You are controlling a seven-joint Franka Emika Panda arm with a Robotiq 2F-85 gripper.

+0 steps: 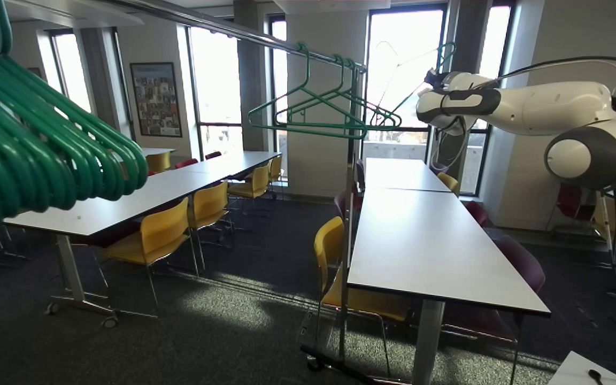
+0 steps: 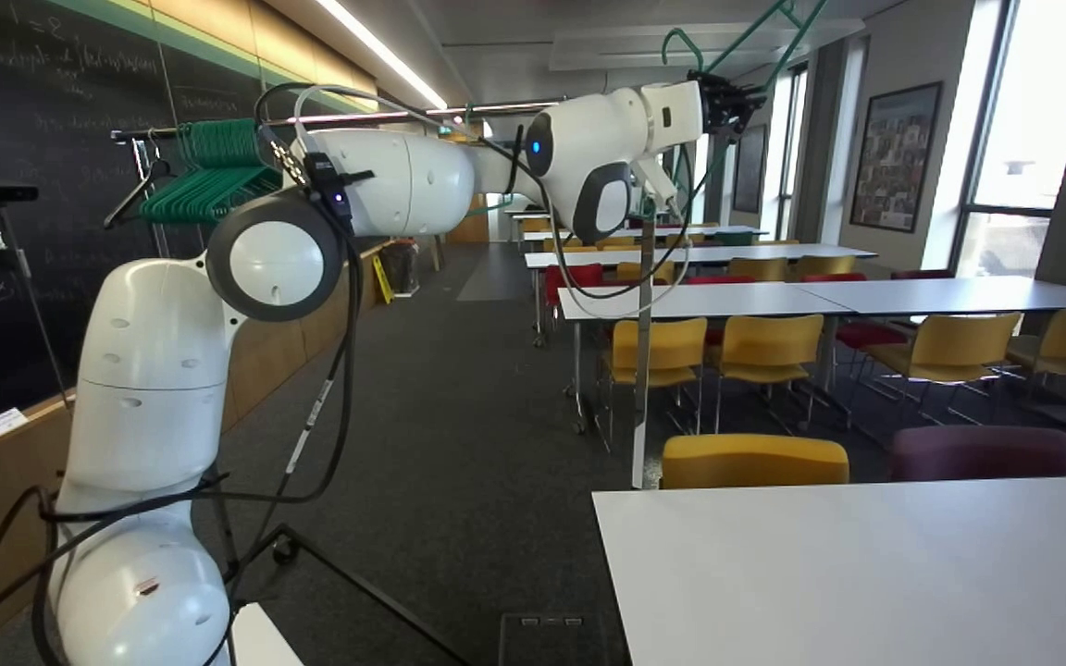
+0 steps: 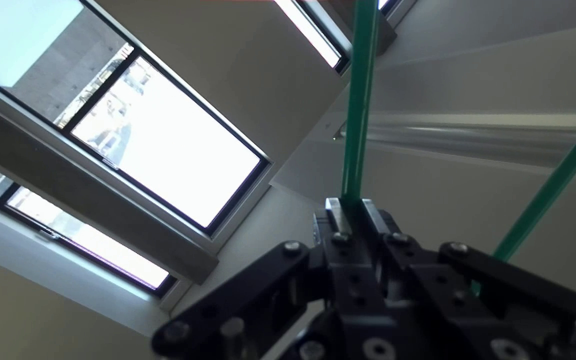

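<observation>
Green, thin-barred and plastic, a hanger (image 3: 362,100) is already grasped by black metal fingers (image 3: 337,217), clear of the silver tubular rail (image 1: 244,32); matching hangers (image 2: 221,143) remain hung.

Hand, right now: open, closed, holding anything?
Hand: closed, holding a green hanger by one of its bars.

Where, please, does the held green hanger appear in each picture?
In an exterior view: green hanger, upper right, mostly against a window.
In an exterior view: green hanger right of centre, cut by the top edge.
Wrist view: green hanger right of centre, cut off.
Shared landmark: fingers gripping it.
</observation>
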